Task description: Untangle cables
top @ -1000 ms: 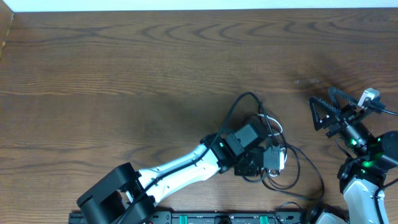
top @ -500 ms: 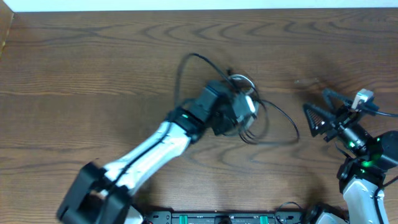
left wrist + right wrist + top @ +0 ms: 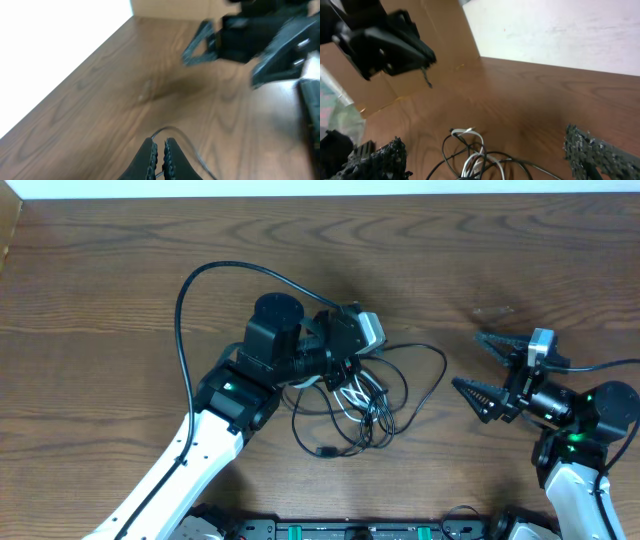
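The cables (image 3: 375, 405) lie as a loose tangle at mid-table: thin black loops with a white one (image 3: 352, 392) woven through, and a small plug (image 3: 325, 451) at the front. My left gripper (image 3: 345, 372) sits over the tangle's left part. In the left wrist view its jaws (image 3: 160, 148) are shut in front of a thin black cable (image 3: 186, 143) that loops away to the right. My right gripper (image 3: 482, 368) stands open to the right of the tangle, apart from it and facing it. The right wrist view shows the black and white loops (image 3: 481, 156) between its wide-spread fingers (image 3: 377, 161).
A thick black cord (image 3: 190, 295) of the left arm arcs over the table to the left of the tangle. The left arm (image 3: 225, 405) crosses the front left. A pale wall (image 3: 320, 188) borders the table's far edge.
My left gripper has carried the cables from the front right up and leftward to mid-table, and the loops have spread out. The right gripper has swung left, now facing the tangle.
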{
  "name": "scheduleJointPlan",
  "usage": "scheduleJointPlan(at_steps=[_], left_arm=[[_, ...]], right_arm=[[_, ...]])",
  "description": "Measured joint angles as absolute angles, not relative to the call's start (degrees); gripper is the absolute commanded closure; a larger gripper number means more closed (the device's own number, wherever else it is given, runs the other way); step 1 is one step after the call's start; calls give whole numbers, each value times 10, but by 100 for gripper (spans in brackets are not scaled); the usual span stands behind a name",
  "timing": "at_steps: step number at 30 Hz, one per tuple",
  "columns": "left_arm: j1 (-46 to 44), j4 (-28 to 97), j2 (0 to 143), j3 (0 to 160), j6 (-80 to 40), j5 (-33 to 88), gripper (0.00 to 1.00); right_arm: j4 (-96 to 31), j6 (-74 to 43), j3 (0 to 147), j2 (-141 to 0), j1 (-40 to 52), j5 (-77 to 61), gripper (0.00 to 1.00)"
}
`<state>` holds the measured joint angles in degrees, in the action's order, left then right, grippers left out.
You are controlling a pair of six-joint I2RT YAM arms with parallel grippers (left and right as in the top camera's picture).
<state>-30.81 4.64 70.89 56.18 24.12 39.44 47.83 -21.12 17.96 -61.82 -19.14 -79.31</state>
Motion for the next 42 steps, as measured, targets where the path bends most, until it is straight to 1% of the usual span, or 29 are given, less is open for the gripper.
scheduleJointPlan(at_steps=[5, 6, 8, 9, 10, 11, 12, 17, 22, 29, 37, 42], left_arm=[[-308, 79, 712, 563, 225, 421, 92], [-308, 97, 715, 564, 224, 421, 86], [-308, 135, 728, 565, 220, 418, 49], [-308, 153, 738, 565, 220, 417, 39], [-308, 168, 751, 566, 221, 416, 29], [-308, 180, 763, 566, 220, 416, 25], [-308, 192, 780, 566, 216, 416, 23], [-314, 210, 822, 566, 190, 407, 21], [-353, 249, 836, 566, 175, 346, 10], [-413, 300, 861, 566, 173, 251, 8], [-418, 300, 905, 566, 144, 209, 9], [-418, 294, 922, 566, 131, 206, 16]], right_arm=[[478, -203, 180, -622, -188, -802, 1], [476, -203, 180, -622, -188, -802, 1], [473, -203, 180, -623, -188, -803, 1], [471, -202, 180, -626, -188, -804, 1], [470, -201, 180, -630, -188, -804, 1], [469, -201, 180, -634, -188, -804, 1], [469, -201, 180, -641, -188, -804, 1], [469, -199, 180, -673, -188, -804, 1], [468, -194, 180, -695, -188, -803, 1], [467, -185, 180, -707, -188, -790, 1], [467, -182, 180, -708, -188, -762, 1], [467, -182, 180, -708, -188, -760, 1]])
